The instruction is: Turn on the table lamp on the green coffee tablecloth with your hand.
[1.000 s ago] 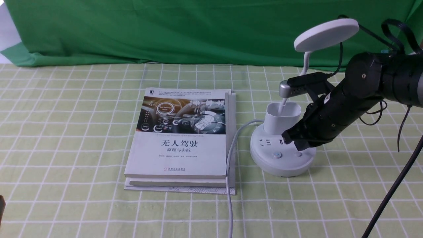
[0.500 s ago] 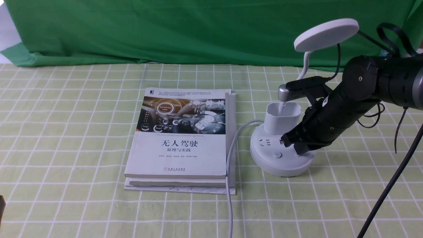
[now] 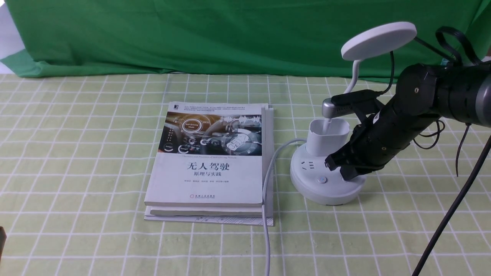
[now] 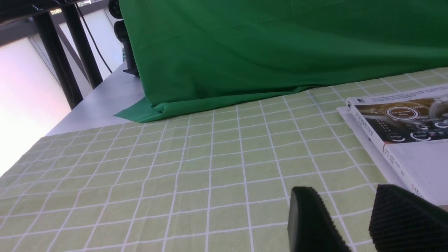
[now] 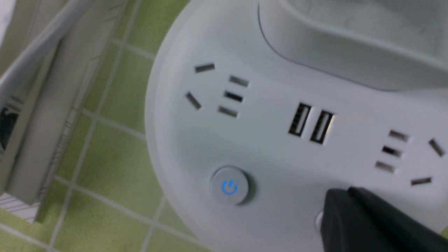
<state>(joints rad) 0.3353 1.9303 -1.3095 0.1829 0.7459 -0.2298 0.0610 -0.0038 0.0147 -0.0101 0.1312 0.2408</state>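
Observation:
The white table lamp [image 3: 326, 180] stands on the green coffee tablecloth [image 3: 76, 161] at the right, its disc head [image 3: 378, 40] raised and unlit. My right gripper [image 3: 347, 172] is shut, its black tip resting over the right button of the round base; in the right wrist view the gripper [image 5: 344, 206] covers that button, and the left button with a blue power mark [image 5: 230, 186] stays bare. The lamp's sockets [image 5: 224, 92] and cup holder [image 3: 328, 136] show. My left gripper [image 4: 350, 213] is open and empty low over the cloth, far from the lamp.
A stack of books [image 3: 213, 161] lies left of the lamp; its edge shows in the left wrist view [image 4: 402, 140]. The lamp's white cord [image 3: 266, 199] runs between books and base toward the front edge. A dark green backdrop [image 3: 230, 34] hangs behind. A black cable [image 3: 452, 214] crosses at the right.
My right gripper has shifted slightly down onto the lamp base's right button. The lamp head stays unlit.

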